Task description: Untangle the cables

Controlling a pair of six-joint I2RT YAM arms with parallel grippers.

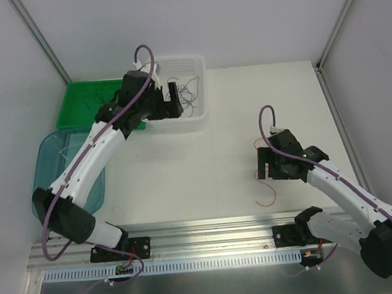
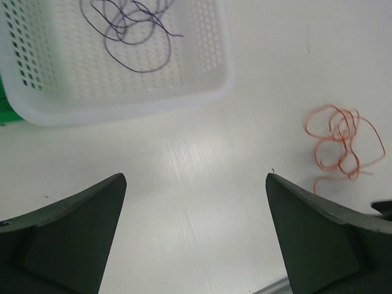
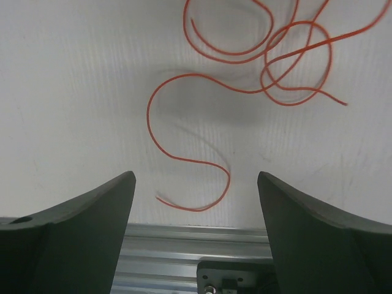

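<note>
Our left claw (image 2: pixel 195 179) is wide open and holds nothing. It hangs over the white table (image 2: pixel 202 153), just beside the white basket (image 2: pixel 122 113). In the basket lie the purple wires (image 2: pixel 131 43), curled in loose rings that cross each other. Off to one side of this claw, out on the table, sits a small bunch of red wires (image 2: pixel 338 138).

Our right claw (image 3: pixel 196 176) is open wide too, and it is empty. It hangs right over those red wires. One red end bends like the letter S on the table, between the two fingers but not touching them. The other red loops cross over each other a bit farther out. From above we also see a green tray (image 1: pixel 83 103) and a blue tub (image 1: pixel 46 159) next to the basket.

We think these wires are very light, thin and bendy, and a little springy, so they will want to curl back. They look smooth, so one could slip out of a loose pinch. A hard tug might pull the loops into a tight knot. We think the best place to grab is the S-shaped end, where one wire lies all alone. We would pinch it close to the tip and pull slowly.
</note>
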